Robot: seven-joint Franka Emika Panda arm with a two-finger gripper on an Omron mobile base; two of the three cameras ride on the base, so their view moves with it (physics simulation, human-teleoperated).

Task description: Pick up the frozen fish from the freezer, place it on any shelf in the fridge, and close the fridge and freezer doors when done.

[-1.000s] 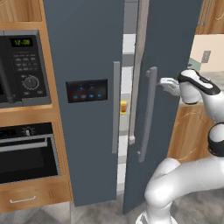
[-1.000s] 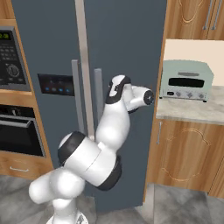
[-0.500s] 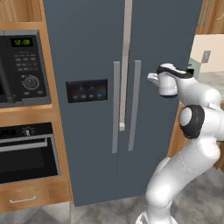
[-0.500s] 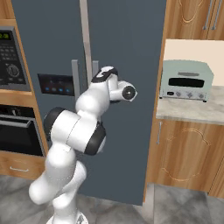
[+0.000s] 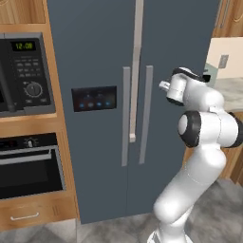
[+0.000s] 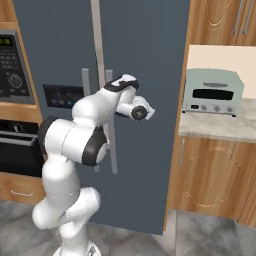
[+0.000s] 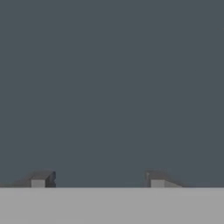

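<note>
Doors (image 5: pixel 114 71): two slate-blue panels across the centre of the left base view, both shut flush, their grey handles (image 5: pixel 126 116) side by side at mid-frame. Freezer door (image 5: pixel 90 142): left panel, with a black panel (image 5: pixel 94 98) showing blue lights. Fridge door (image 5: pixel 175 52): plain right panel.

Gripper (image 7: pixel 98 180): two grey fingertips (image 7: pixel 40 179) at the bottom of the hand view, spread apart with nothing between them, facing plain slate-blue surface. Hand at centre right of the left base view, close to the fridge door.

Fish: hidden behind the shut doors; position cannot be told.

Microwave (image 5: pixel 23 76): upper left. Oven (image 5: pixel 28 166): lower left. Toaster oven (image 6: pixel 214 92): on the bench (image 6: pixel 220 125), right of the right base view.
</note>
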